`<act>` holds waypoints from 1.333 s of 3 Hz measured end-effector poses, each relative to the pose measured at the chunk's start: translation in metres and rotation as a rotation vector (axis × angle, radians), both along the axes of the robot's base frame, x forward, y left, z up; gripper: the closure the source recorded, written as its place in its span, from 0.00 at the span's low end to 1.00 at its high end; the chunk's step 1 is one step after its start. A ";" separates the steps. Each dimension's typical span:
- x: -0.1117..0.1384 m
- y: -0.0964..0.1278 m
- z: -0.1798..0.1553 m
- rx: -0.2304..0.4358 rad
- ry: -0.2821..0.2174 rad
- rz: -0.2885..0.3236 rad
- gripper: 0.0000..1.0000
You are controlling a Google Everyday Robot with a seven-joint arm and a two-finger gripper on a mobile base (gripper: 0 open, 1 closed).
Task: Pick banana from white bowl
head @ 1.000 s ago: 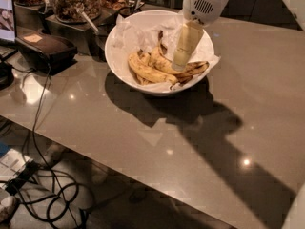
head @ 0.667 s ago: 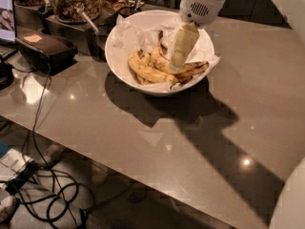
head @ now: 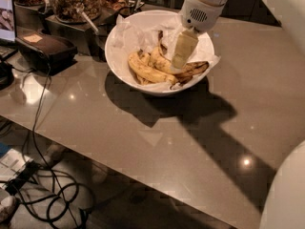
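A large round white bowl (head: 119,61) lined with crinkled white paper stands on the grey counter (head: 143,142) at the upper middle of the camera view. Several yellow bananas (head: 147,71) with brown spots lie in it, one dark at its right end. My gripper (head: 179,56) hangs from the white arm at the top and reaches down into the bowl, its cream fingers (head: 183,46) just over the bananas on the bowl's right side. The bananas lie in the bowl, none lifted.
Glass jars of nuts (head: 71,1) with scoops stand behind the bowl at the upper left. A black box (head: 45,49) and a screen's edge (head: 7,13) sit at the left. Cables (head: 43,194) lie on the floor below the counter's front edge.
The view has not changed. The gripper stays over the bowl's right side, its tips a little lower among the bananas.
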State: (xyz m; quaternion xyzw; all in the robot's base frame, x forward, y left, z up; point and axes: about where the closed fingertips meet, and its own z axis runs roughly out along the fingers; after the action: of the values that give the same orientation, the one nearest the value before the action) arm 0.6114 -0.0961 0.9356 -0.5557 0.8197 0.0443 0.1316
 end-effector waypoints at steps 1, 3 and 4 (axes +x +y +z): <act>0.005 -0.007 -0.008 -0.010 0.012 -0.022 0.38; 0.012 -0.010 -0.020 -0.032 0.029 -0.037 0.46; 0.012 -0.009 -0.030 -0.044 0.045 -0.032 0.46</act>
State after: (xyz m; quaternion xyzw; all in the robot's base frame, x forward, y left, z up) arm 0.6232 -0.1048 0.9058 -0.5442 0.8320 0.0365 0.1014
